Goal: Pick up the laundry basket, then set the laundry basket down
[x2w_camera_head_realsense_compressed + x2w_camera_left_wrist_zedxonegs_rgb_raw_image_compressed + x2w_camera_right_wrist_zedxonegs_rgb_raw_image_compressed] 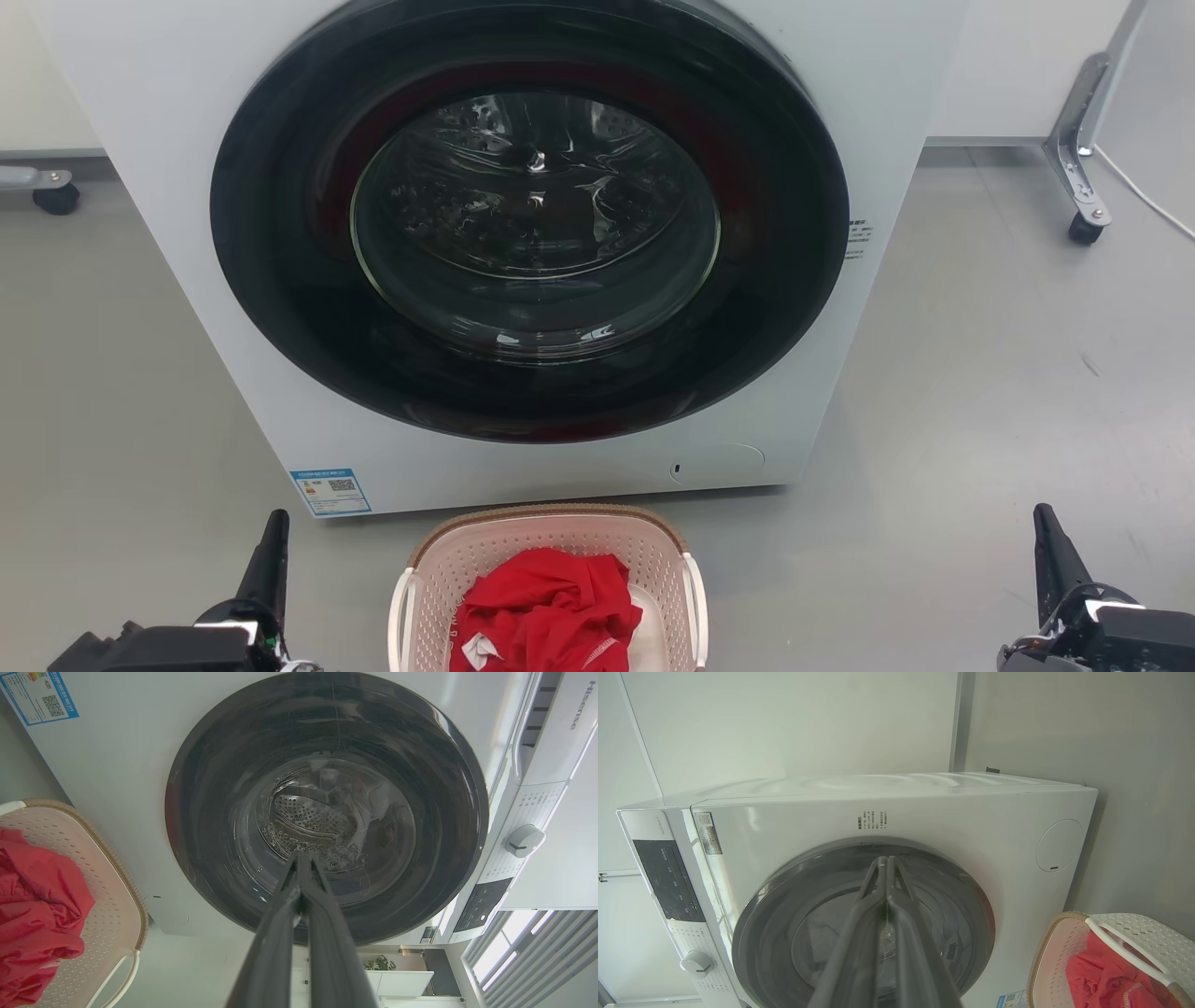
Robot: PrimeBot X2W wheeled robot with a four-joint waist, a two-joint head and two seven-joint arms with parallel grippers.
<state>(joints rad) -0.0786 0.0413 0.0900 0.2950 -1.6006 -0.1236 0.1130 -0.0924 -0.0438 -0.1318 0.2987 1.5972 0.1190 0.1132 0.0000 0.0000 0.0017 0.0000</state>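
The laundry basket stands on the floor at the bottom centre of the head view, just in front of the washing machine, holding a red garment. Its pale perforated wall, brown rim and white side handles also show in the left wrist view and the right wrist view. My left gripper is at the lower left, apart from the basket, fingers together and empty. My right gripper is at the lower right, well clear of the basket, fingers together and empty.
A white front-loading washing machine with a dark round door, shut, stands right behind the basket. Grey floor lies on both sides. A metal leg with a caster is at the far right, another caster at the far left.
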